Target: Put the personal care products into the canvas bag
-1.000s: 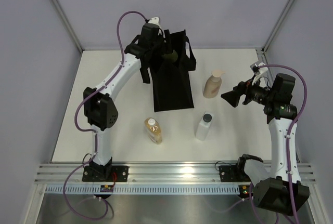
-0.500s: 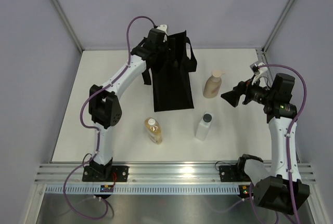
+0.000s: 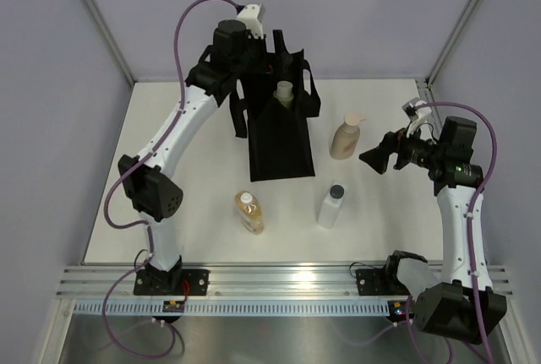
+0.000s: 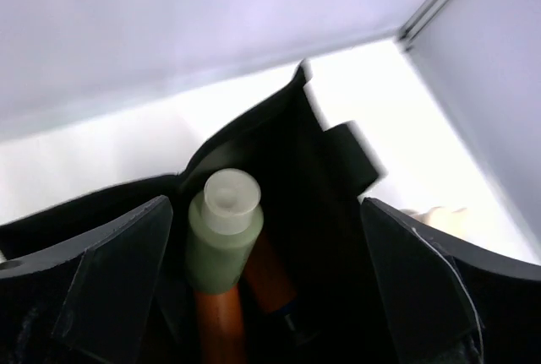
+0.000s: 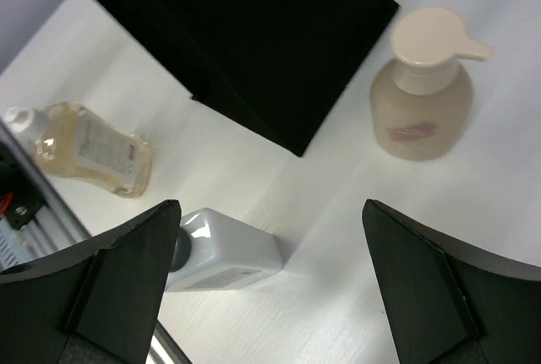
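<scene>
Since a moment ago my left gripper (image 4: pixel 266 203) has drawn up and back from the mouth of the canvas bag (image 3: pixel 279 140). The pale olive bottle (image 4: pixel 221 233) now shows upright in that opening. My left jaws are spread wide with nothing between them. My right gripper (image 5: pixel 270 208) hangs where it was, jaws also spread and empty, above the white table (image 3: pixel 186 178).

Pale lilac walls (image 3: pixel 338 9) close the table in on three sides, and a metal rail (image 3: pixel 279 279) runs along the near edge.

The beige pump (image 3: pixel 346 138) stands just right of the bag. The white bottle (image 3: pixel 330 205) and the amber bottle (image 3: pixel 249 212) lie nearer me, well apart from each other.

Inside the bag two orange shapes (image 4: pixel 266 275) sit under the olive bottle. The dark fabric hides most of them, so I cannot tell which bottles they are. In the right wrist view my finger covers the white bottle's cap.
</scene>
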